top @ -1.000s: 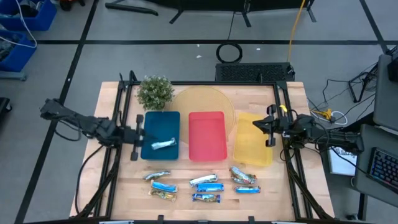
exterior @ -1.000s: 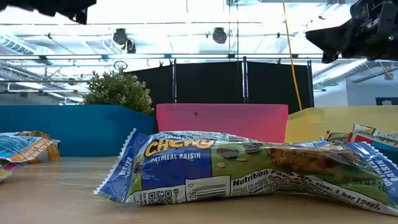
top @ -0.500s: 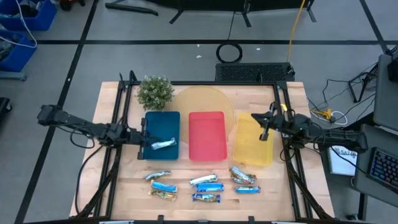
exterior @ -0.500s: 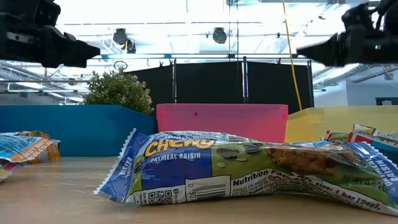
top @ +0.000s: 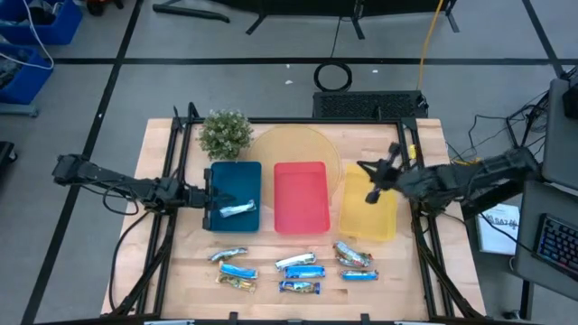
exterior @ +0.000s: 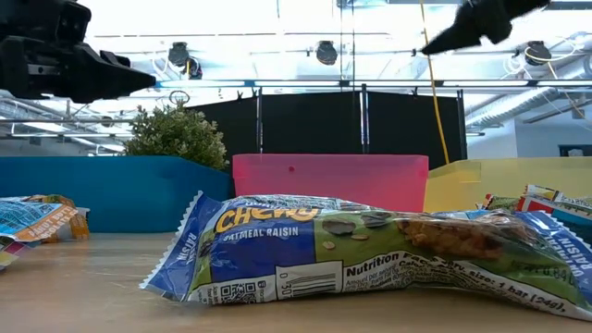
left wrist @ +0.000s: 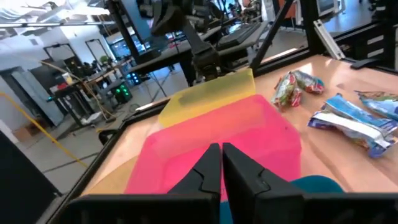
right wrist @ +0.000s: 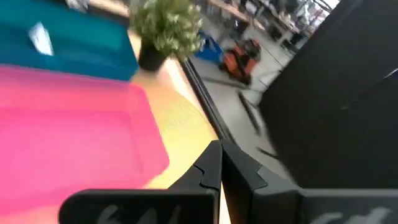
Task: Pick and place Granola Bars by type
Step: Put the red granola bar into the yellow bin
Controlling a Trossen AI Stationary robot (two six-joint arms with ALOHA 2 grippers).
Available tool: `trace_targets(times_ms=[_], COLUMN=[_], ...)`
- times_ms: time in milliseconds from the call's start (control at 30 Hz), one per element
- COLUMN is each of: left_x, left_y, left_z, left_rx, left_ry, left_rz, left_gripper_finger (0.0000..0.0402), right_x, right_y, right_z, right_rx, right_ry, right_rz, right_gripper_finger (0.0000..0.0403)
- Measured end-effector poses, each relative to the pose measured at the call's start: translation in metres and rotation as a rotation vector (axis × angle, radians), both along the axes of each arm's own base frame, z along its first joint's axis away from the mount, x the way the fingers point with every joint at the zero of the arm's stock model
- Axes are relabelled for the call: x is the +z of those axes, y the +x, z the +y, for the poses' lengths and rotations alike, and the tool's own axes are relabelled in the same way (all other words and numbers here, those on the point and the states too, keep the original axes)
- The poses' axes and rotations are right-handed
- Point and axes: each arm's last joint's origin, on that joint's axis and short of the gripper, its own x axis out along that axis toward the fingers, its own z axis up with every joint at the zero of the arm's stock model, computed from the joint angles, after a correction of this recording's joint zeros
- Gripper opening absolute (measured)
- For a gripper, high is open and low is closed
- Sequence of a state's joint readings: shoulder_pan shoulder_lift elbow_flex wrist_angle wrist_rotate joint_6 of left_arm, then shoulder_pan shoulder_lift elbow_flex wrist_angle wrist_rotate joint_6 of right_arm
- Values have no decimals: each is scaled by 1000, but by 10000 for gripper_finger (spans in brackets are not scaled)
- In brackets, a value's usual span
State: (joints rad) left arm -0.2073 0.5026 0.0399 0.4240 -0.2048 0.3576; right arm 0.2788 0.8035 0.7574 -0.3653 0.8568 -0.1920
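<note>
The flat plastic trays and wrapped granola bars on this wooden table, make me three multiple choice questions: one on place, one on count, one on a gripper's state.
1. Where does the lone silvery-wrapped granola bar lie?
A. In the blue rectangular tray
B. In the red rectangular tray
C. In the yellow rectangular tray

2. How many flat trays stand in the row?
A. Two
B. Three
C. Five

3. How is the right gripper?
A. Shut on a bar
B. Wide open
C. Shut, empty

Answers:
1 A, the high view shows it on the blue tray's near half.
2 B, blue, red and yellow sit side by side.
3 C, the right wrist view shows its fingers together with nothing between, above the yellow tray.
</note>
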Motion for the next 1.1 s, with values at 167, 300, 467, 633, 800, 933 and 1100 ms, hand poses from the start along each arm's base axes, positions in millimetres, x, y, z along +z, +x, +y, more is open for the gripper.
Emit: trace_targets(times_ms=[167,300,467,633,800,933,1100], left_x=[0,0,0,0,0,-1,-2], left_y=[0,0,0,0,0,0,0], left_z=[2,2,2,2,2,2,2], left_rx=[62,57,56,56,56,55,54], left_ry=[29,29,29,27,-9,-19,3], left_rz=[0,0,0,2,1,9,17], left_gripper_finger=[50,55,46,29,9,5,32], right_x=[30,36,32,5,-39,-65,-87], right_y=[35,56,61,58,55,51,46], right_z=[46,86,126,153,173,184,195], right_rx=[73,127,160,147,21,-47,-110], right_ry=[-8,9,141,520,648,709,827], right_rz=[124,212,334,492,605,687,793], right_gripper_finger=[0,0,0,5,50,116,192])
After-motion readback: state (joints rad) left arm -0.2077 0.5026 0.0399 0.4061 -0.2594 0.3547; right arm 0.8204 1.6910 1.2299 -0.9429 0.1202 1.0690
